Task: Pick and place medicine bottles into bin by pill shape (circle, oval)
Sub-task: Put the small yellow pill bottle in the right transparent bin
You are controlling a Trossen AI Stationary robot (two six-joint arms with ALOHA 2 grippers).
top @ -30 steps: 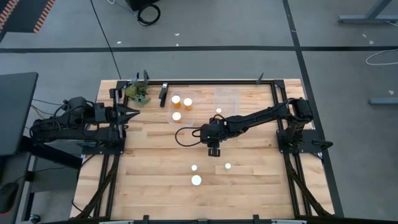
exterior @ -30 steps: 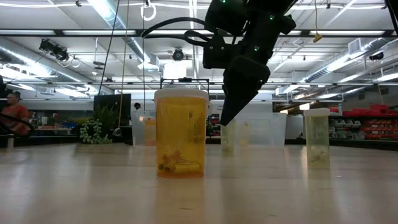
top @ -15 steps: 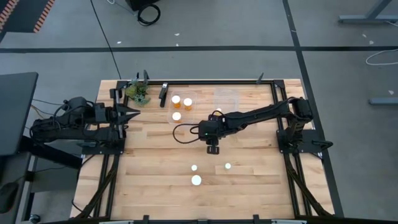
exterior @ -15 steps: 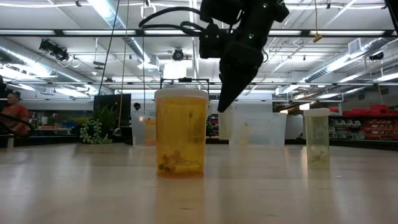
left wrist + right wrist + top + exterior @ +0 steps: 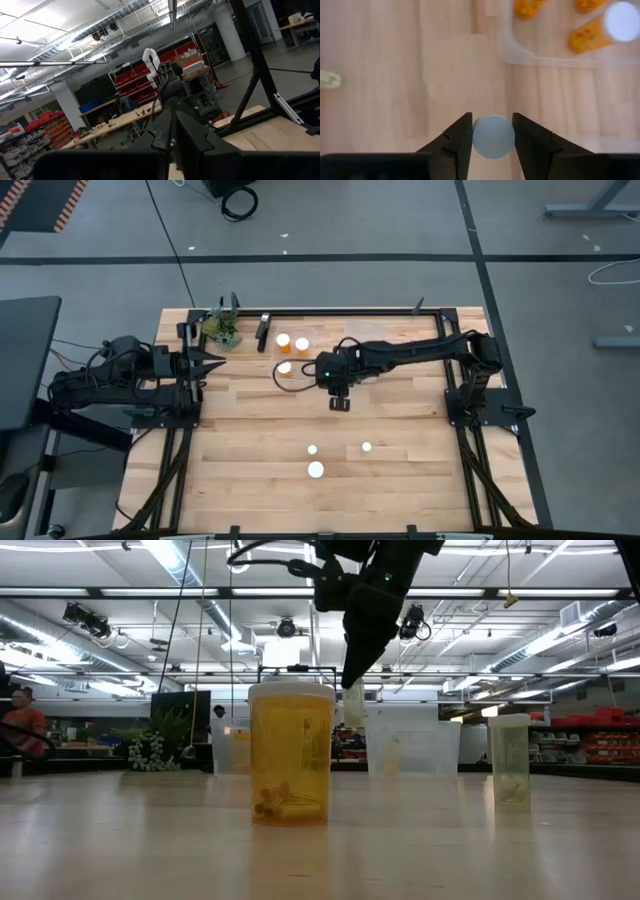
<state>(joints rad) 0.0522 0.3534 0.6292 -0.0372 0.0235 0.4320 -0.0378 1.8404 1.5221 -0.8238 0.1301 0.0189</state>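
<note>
A small white-capped medicine bottle is gripped between the two fingers of the right end effector, which are closed against the cap's sides. In the low view the pale bottle is seen hanging clear above the table. The right end effector is held near the clear bin, in which orange bottles lie. The left end effector is parked at the table's left edge; it is closed.

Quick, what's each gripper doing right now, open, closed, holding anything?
Left gripper: closed, empty, parked at the table's left edge.
Right gripper: closed on a white-capped medicine bottle, held above the table.
</note>
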